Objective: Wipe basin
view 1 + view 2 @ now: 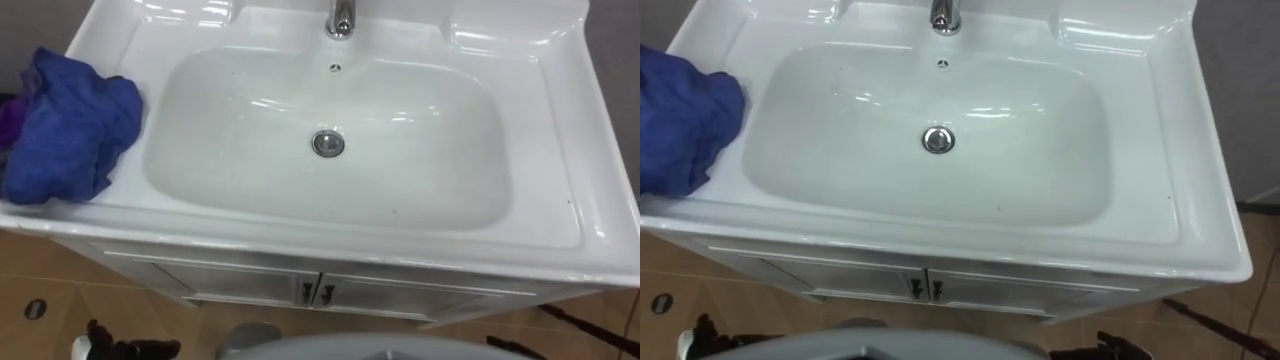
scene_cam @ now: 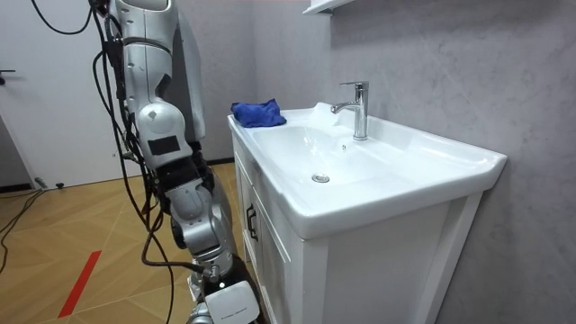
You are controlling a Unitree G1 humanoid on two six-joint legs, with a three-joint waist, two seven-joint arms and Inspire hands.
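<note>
- Left eye view: white basin (image 1: 300, 190) is seen from above, drain (image 1: 328, 143) in the middle of the bowl, tap (image 1: 341, 18) at the back rim.
- Blue cloth (image 1: 65, 125) is bunched on the basin's left ledge, just beside the bowl, held by nothing.
- Room view: robot is stood at the front of the cabinet (image 2: 270, 252), facing the basin; cloth is seen at the far end of the ledge.
- Left hand is open and empty; right hand's state cannot be told.
- Bowl looks clean and dry-ish with a few small specks; scene fits both a wipe yet to come and one already done with cloth set back.
- Risk: cloth sits close to the ledge's outer edge, so a clumsy grab could push it off to the floor.
- Risk: a loose pinch on bunched cloth could let it drop mid-wipe; tap could be knocked by a wide sweep.
</note>
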